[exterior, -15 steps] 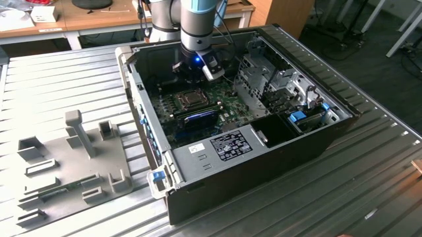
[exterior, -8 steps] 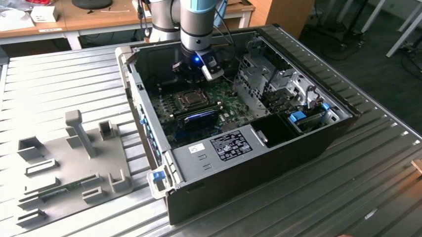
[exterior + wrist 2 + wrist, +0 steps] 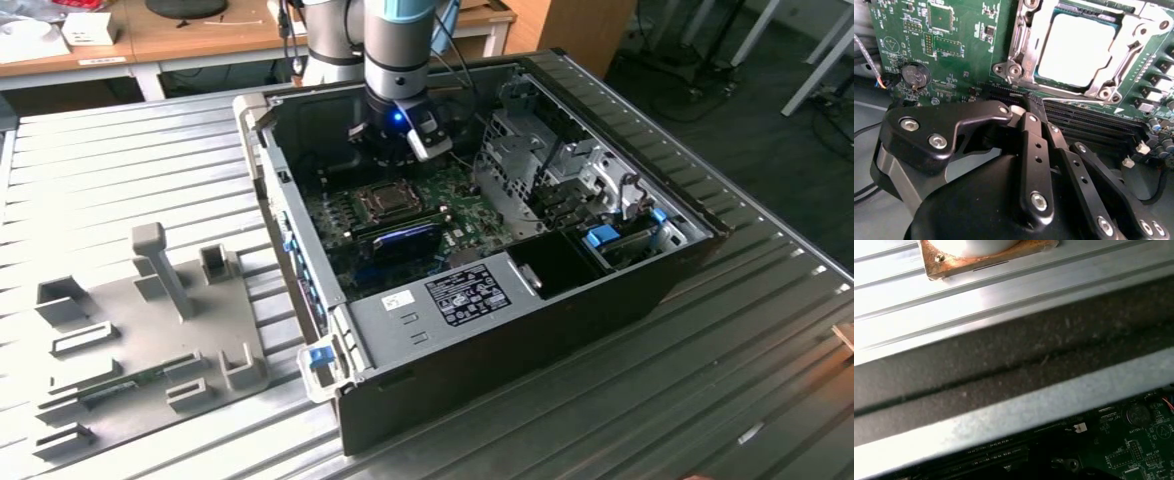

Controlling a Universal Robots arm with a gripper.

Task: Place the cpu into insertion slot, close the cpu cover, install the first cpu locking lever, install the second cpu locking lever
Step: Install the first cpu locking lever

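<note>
From the exterior view: open computer case lying on a ribbed metal tabletop, arm reaching down into it, tool poised just above the insertion slot on the green circuit board. Closer, in the second wrist view: cpu seated in that slot, cpu cover lying flat around it. Tool near the cover's edge, fingers drawn together with nothing seen between them, above the long black memory slots; 1 coin battery well apart on the board. In the first wrist view: that battery, the dark case wall, tabletop ribs beyond. On the exterior view's left, a grey fixture plate; far behind, wooden desks. Locking levers too hard to make out; cover cut off at the second wrist view's edge.
</note>
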